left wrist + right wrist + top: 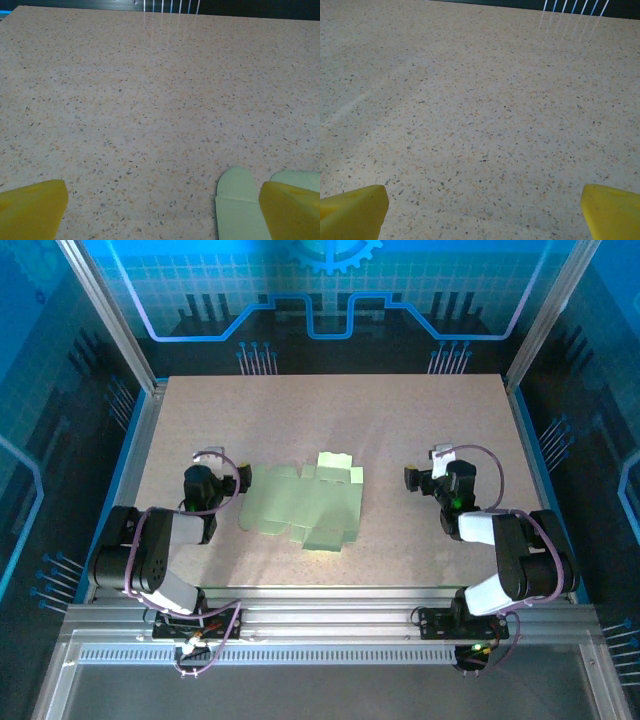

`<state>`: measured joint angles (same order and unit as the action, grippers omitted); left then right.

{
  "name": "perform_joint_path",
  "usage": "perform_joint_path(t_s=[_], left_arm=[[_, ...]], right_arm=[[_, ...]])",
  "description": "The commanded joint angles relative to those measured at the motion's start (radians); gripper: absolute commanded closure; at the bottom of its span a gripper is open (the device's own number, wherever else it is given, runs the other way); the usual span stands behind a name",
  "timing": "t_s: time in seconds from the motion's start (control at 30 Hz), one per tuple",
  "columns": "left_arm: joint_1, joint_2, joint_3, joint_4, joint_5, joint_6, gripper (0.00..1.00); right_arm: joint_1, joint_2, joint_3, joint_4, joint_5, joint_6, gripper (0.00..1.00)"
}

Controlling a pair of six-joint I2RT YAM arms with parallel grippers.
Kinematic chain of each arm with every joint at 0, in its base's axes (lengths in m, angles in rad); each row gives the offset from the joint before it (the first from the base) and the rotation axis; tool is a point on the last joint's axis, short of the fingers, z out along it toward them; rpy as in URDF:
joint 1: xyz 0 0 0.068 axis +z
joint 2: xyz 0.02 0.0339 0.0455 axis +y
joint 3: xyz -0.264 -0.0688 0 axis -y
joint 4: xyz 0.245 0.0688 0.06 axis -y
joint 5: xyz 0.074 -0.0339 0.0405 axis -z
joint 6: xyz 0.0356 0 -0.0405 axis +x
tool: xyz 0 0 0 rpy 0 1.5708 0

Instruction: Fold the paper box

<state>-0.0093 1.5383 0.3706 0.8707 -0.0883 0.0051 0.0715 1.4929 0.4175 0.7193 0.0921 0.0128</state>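
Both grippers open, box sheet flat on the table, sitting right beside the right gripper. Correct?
Wrong side. The paper box lies beside the left gripper; the right gripper stands apart from it. The top view shows this, and the left wrist view catches its tabs. The rest holds: both grippers open, sheet flat on the table.

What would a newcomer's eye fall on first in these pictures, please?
The pale green paper box, a flat cut-out sheet with tabs, lies in the middle of the table. The left gripper hangs open right at its left edge, while the right gripper, also open, is well apart from it.
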Motion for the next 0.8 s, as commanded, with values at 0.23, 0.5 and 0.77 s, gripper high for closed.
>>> perform_joint_path(t_s=[0.23,0.5,0.77], left_arm=[[0.008,0.009,0.016,0.032,0.019,-0.003,0.01],[-0.014,-0.165,-0.014,-0.055,-0.108,-0.018,0.01],[-0.099,-0.442,0.083,-0.459,-0.09,-0.125,0.01]], right_arm=[[-0.012,0.009,0.017,0.027,-0.017,-0.014,0.0],[0.02,-0.205,0.052,-0.217,0.068,-0.036,0.0],[0.041,-0.427,0.185,-0.609,-0.056,0.176,0.0]])
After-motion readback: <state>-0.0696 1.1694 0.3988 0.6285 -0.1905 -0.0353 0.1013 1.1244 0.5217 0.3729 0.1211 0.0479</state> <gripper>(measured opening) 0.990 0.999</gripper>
